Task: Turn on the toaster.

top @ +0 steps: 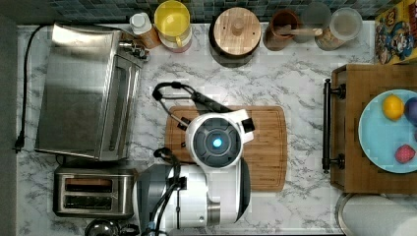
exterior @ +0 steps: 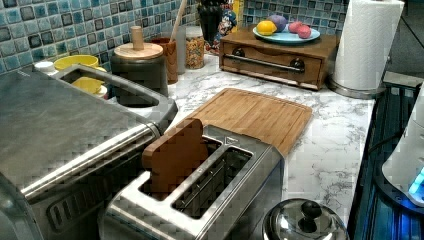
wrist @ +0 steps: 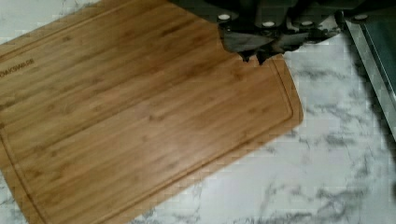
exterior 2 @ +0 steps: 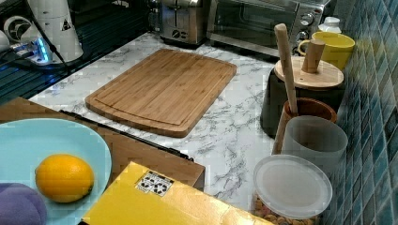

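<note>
Toaster (top: 93,191): sitting at the top view's lower left, just below the toaster oven (top: 86,91).
Cutting board (top: 265,147): lying mid-counter, right of both.
Arm (top: 216,162): hanging over the cutting board.
Wooden box: standing at the top view's right, bearing a plate (top: 376,132).

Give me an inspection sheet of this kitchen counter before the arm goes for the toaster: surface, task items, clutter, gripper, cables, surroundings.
Surface: white marble counter, with a bamboo cutting board in the middle.
Job's things: toaster beside the toaster oven; a brown slice stands up out of one slot.
Clutter: wooden-lidded canister, yellow cup, utensil holder, jars, cereal box, blue plate of fruit, paper towel roll.
Gripper: gripper above the board's edge, fingers shut, holding nothing.
Cables: black oven cord; cables along the arm.
Surroundings: blue tile backsplash.
</note>
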You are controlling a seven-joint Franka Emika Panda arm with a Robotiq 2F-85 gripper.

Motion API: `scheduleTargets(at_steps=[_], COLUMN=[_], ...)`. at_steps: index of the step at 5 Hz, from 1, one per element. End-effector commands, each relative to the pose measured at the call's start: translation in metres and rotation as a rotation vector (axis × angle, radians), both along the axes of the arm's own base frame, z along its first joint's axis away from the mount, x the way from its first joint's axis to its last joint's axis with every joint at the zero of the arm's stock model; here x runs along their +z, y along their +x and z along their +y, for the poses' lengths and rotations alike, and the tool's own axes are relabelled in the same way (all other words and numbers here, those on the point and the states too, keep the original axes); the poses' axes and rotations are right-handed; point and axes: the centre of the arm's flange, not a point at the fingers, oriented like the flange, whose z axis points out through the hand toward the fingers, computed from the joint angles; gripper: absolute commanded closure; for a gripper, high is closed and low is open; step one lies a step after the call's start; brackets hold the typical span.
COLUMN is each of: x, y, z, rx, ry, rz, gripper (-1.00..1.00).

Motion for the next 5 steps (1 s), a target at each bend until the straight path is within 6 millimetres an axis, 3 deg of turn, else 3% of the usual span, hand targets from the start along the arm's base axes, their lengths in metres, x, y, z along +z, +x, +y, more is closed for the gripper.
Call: scheduleTargets(at_steps=[1,3,5], x=[-0.021,-0.038,-0.048], y=[-0.068,-0.126,-0.155], z=[0.074,0.106,0.117], rx=[0.283,0.441,0.544], ry=[0.005,-0.004,-0.012], rz=[0.056,0.124,0.183], gripper=[1.00,1.00,1.00])
